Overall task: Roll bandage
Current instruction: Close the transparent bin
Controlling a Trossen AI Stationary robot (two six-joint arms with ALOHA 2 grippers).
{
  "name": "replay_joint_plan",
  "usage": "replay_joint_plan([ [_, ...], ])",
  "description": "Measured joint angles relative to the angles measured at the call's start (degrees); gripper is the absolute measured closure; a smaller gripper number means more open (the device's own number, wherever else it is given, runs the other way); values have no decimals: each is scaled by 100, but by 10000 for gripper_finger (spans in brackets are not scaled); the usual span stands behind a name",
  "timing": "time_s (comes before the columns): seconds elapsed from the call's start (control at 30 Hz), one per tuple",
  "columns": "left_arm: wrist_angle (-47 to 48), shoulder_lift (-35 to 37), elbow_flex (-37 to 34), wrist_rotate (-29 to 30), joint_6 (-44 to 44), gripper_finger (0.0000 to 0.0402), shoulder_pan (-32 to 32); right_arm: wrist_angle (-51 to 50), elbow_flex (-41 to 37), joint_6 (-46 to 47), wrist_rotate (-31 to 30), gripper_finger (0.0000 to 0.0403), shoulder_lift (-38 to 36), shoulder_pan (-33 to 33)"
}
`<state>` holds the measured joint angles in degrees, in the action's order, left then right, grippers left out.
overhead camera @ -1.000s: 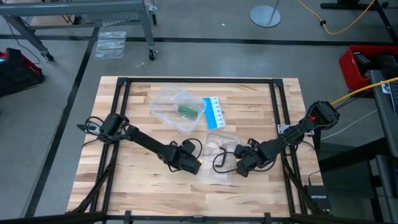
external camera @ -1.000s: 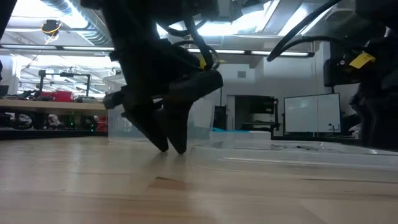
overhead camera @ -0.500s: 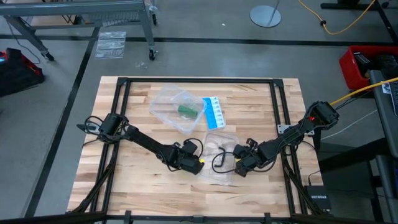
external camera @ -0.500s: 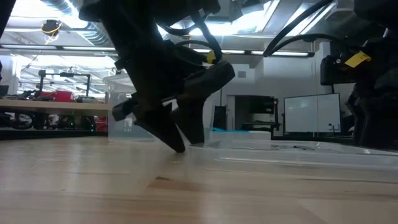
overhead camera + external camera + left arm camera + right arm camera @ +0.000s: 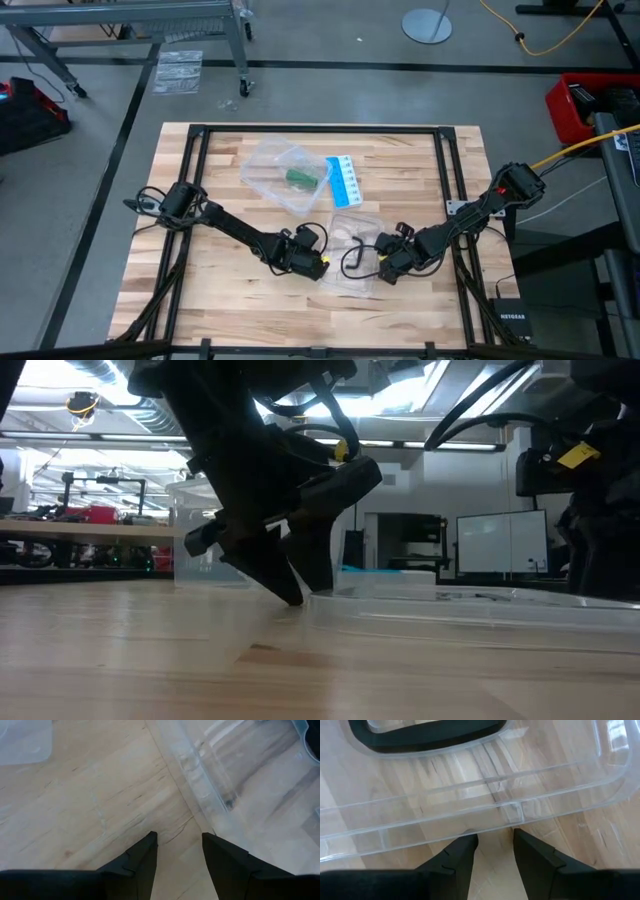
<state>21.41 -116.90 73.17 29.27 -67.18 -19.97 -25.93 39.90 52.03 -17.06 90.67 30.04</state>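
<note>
The dark green bandage [image 5: 298, 178] lies as a small roll inside a clear plastic box [image 5: 272, 170] at the table's far middle, far from both grippers. My left gripper [image 5: 318, 264] is low over the wood, open and empty. It stands just left of a clear plastic tray [image 5: 358, 232], whose edge [image 5: 210, 795] shows in the left wrist view beyond the gripper [image 5: 179, 840]. My right gripper [image 5: 379, 264] is open at the tray's right rim [image 5: 495, 812]. Its fingertips [image 5: 495, 836] stand right at the rim's edge. My right gripper comes at the clear tray's rim [image 5: 510, 820] low and pointing mostly down from the table's right. I cannot tell whether its fingertips touch the rim. My left gripper touches nothing.
A blue-and-white card [image 5: 343, 181] lies right of the box. A black handle lies at the tray and shows through it [image 5: 420, 737]. Dark frame rails [image 5: 450, 180] run along the table's sides. Bare wood lies along the near edge.
My left gripper has moved a little toward the table's right, closer to the clear tray's edge, staying low over the wood. The tray, the bandage and my right gripper have kept still.
</note>
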Motion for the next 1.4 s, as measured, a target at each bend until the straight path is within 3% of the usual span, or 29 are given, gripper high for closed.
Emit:
replay_joint_plan([
  [0.5, -176, 118, 37, -253, -31, 247, -145, -4, 0, 2, -28, 260, -2, 0],
  [1.4, -126, 142, 216, -60, 438, 247, -142, -55, 0, -8, 72, 260, -2, -9],
])
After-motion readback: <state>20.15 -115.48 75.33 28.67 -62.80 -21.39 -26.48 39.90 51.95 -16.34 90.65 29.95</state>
